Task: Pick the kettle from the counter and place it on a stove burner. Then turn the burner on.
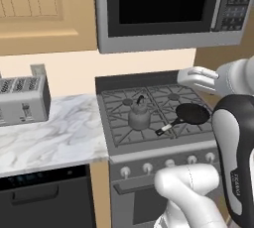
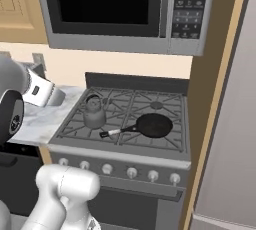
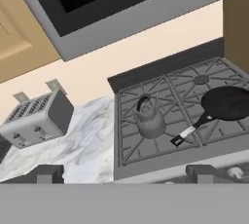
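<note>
Jaws wide apart, nothing held

Kettle (image 3: 149, 120) sits on the stove grate (image 3: 127, 138) beside frying pan (image 3: 227, 102).

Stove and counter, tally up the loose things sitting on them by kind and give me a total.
Kettle, standing on the stove grate: 1
Frying pan, on the grate to the kettle's right: 1
Toaster, on the marble counter: 1
Total: 3
</note>
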